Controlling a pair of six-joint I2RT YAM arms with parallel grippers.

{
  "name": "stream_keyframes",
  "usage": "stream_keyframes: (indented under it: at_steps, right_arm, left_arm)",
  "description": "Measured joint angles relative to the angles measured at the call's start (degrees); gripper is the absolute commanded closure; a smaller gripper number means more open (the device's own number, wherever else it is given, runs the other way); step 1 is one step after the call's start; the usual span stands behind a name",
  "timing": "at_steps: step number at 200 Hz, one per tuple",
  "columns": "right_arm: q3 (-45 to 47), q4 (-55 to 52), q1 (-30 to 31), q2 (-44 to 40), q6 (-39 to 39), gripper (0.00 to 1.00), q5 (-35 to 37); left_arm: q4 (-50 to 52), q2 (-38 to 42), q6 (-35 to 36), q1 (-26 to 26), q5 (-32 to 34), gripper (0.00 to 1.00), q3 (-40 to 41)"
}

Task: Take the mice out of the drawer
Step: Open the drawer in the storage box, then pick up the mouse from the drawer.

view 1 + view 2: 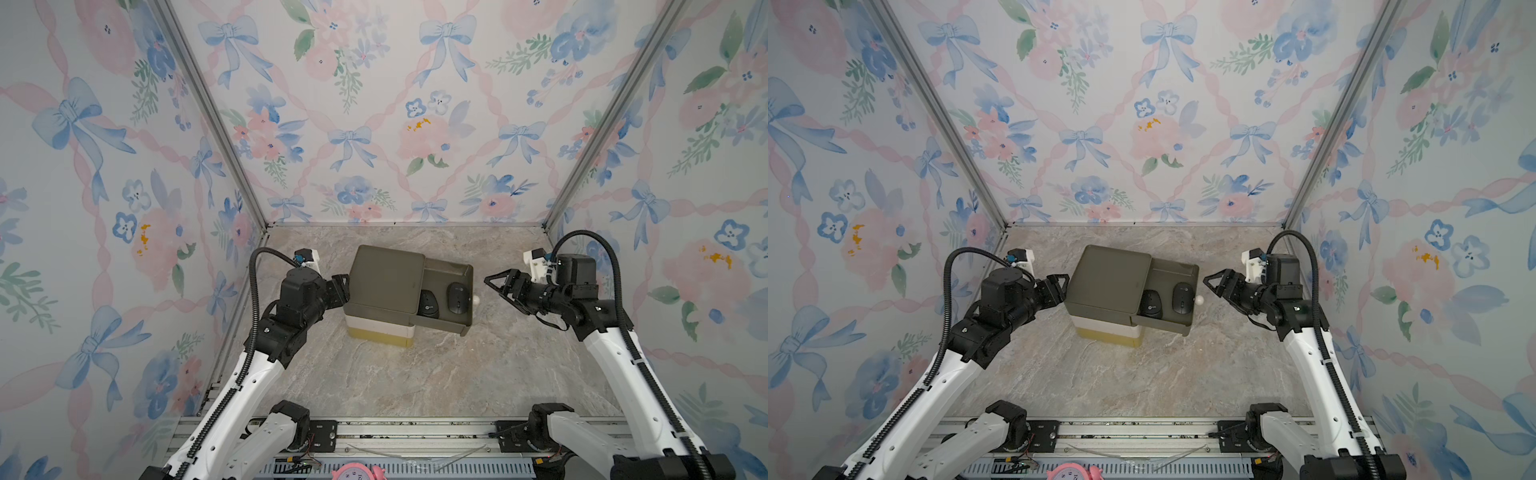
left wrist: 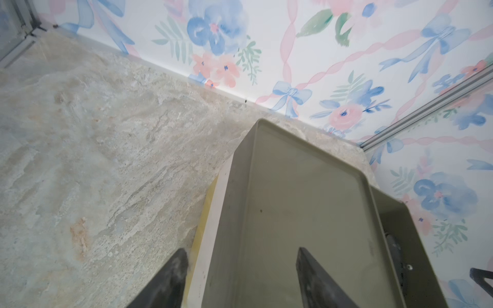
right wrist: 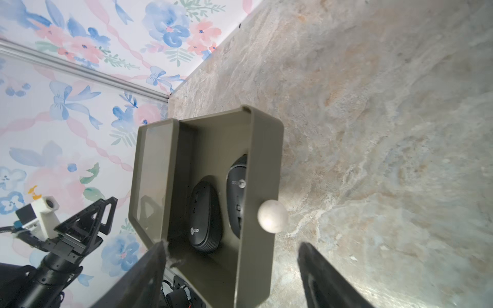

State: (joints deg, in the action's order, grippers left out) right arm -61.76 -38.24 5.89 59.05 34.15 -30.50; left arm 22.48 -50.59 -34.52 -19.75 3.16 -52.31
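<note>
Inside the drawer (image 3: pixel 266 160), your mice (image 3: pixel 204 213) looked light, rigid and slick, best pinched across the flanks; left tool (image 2: pixel 241 250) and right tool (image 3: pixel 232 243) gaped empty.

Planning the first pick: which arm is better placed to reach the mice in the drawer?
Likely right: right gripper, jaws open, faces the drawer front; left gripper faces the cabinet's closed side.

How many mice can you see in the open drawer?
2. The knob-side mouse lies by the drawer front; the inner mouse lies beside it, at the edge of the cabinet top. More may be hidden inside.
</note>
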Motion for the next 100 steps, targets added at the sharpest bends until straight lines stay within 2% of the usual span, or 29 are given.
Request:
stream_keyframes:
  at_steps: [32, 62, 100]
  right_arm:
    - [-10.84, -10.75, 13.07, 3.34, -1.42, 0.26, 14.49]
    - [-19.19, -17.92, 26.05, 9.75, -0.90, 0.29, 28.26]
    - [-27.19, -23.85, 35.54, 18.43, 1.92, 0.32, 41.66]
  left_arm:
    - [-0.02, -0.70, -0.31, -0.61, -2.95, 0.37, -4.66]
    - [0.07, -5.03, -1.38, -4.79, -5.18, 0.38, -6.78]
    - [0.24, -10.91, -2.21, -10.36, -5.46, 0.41, -8.04]
